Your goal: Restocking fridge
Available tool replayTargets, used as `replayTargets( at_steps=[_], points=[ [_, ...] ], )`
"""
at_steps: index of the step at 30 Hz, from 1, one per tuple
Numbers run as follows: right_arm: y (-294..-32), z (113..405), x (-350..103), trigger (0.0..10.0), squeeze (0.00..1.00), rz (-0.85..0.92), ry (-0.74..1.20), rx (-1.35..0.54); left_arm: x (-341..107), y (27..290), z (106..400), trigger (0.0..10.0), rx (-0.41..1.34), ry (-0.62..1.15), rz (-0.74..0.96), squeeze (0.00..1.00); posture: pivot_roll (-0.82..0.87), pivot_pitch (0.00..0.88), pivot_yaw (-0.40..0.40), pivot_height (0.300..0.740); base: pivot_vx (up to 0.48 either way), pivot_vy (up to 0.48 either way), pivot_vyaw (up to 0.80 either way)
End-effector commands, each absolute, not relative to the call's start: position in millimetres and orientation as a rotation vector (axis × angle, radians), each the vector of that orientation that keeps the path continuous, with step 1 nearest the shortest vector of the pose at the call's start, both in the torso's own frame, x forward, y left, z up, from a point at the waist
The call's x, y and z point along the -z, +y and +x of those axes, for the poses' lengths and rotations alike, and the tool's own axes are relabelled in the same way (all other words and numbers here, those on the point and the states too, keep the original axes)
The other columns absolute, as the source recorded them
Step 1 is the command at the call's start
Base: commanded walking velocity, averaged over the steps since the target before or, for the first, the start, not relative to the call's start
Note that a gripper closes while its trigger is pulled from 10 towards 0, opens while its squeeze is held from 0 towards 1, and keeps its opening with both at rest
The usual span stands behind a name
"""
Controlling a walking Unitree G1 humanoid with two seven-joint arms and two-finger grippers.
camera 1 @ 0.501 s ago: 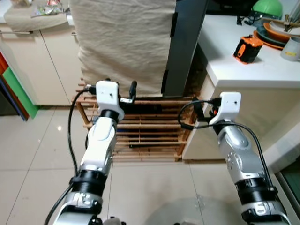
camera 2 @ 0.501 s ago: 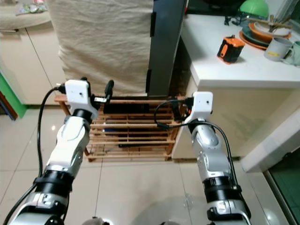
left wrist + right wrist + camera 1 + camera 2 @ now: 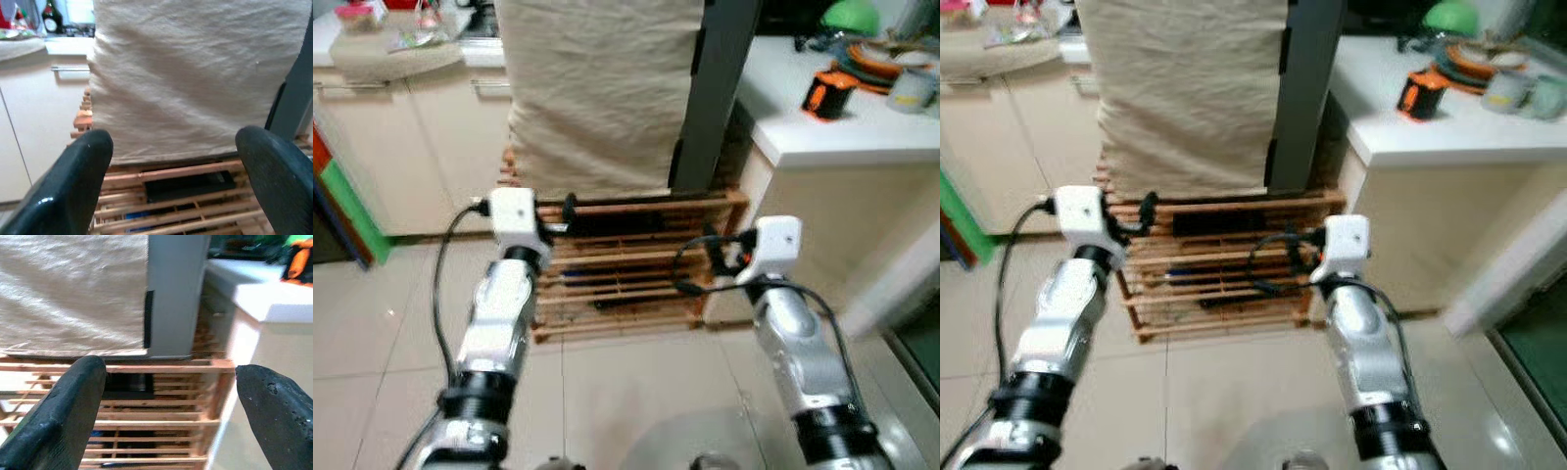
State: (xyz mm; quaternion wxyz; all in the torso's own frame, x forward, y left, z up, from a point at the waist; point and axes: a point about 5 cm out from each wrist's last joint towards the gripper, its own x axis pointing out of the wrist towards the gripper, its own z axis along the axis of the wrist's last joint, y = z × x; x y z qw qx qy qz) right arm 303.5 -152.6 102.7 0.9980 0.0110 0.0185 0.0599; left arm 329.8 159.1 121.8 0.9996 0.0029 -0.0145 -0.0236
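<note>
A tall fridge stands ahead, its front draped in a beige cloth point(image 3: 602, 88) and its dark grey side point(image 3: 715, 88) bare. It rests on a low wooden slatted rack point(image 3: 626, 284). Both silver arms are raised toward the rack. My left gripper point(image 3: 171, 147) is open, its fingers point(image 3: 73, 186) spread wide with the cloth and rack between them and nothing held. My right gripper point(image 3: 168, 377) is also open and points at the fridge's lower grey corner. The head view shows the left gripper point(image 3: 566, 211) and the right gripper point(image 3: 715, 253) a little short of the rack.
A white counter point(image 3: 842, 137) juts out at the right with an orange-black tape measure point(image 3: 827, 93) and stacked dishes point(image 3: 886, 64). Cream cabinets point(image 3: 411, 147) line the left, with a green panel point(image 3: 352, 211) beside them. Pale tiled floor point(image 3: 636, 392) lies below.
The whole picture has shifted and blurred, so the camera has moved. Both arms keep the same raised pose with fingers spread.
</note>
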Motion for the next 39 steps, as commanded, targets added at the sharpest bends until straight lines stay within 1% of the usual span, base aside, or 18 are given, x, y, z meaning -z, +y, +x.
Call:
replayTargets(
  at_steps=[1, 3, 8, 22, 26, 29, 36, 39],
  points=[
    [-158, 304, -107, 10.0, 0.00, 0.011, 0.012, -0.099, -124, 144, 332, 10.0, 0.105, -0.021, 0.025, 0.00, -0.10, 0.000, 0.010, 0.740, 0.000, 0.000, 0.00],
    [-157, 304, -107, 10.0, 0.00, 0.013, 0.010, -0.097, -127, 141, 331, 10.0, 0.117, -0.036, 0.020, 0.00, -0.10, 0.000, 0.014, 0.740, 0.000, 0.000, 0.00],
    [-150, 302, -107, 10.0, 0.00, 0.010, -0.008, -0.119, -126, 145, 332, 10.0, 0.101, -0.031, 0.009, 0.00, -0.10, 0.000, 0.015, 0.740, 0.398, 0.268, 0.00],
    [-153, 301, -106, 10.0, 0.00, 0.004, -0.012, -0.104, -123, 153, 332, 10.0, 0.055, -0.004, -0.002, 0.00, -0.09, 0.000, 0.009, 0.740, 0.398, 0.266, 0.00],
    [-154, 301, -106, 10.0, 0.00, 0.016, -0.015, -0.104, -125, 158, 331, 10.0, 0.024, -0.022, 0.011, 0.00, -0.09, 0.000, 0.009, 0.740, 0.150, 0.424, 0.00],
    [-157, 300, -107, 10.0, 0.00, 0.036, -0.017, -0.104, -129, 161, 331, 10.0, 0.037, -0.045, -0.044, 0.00, -0.09, 0.000, 0.008, 0.740, 0.000, 0.480, -0.69],
    [-163, 300, -110, 10.0, 0.00, 0.025, -0.032, -0.092, -132, 160, 332, 10.0, 0.064, -0.052, -0.066, 0.00, -0.09, 0.000, 0.006, 0.740, 0.000, 0.480, -0.72],
    [-169, 298, -112, 10.0, 0.00, 0.009, -0.053, -0.077, -133, 155, 332, 10.0, 0.085, -0.061, -0.054, 0.00, -0.09, 0.000, 0.006, 0.740, 0.000, 0.480, -0.71]
  ],
)
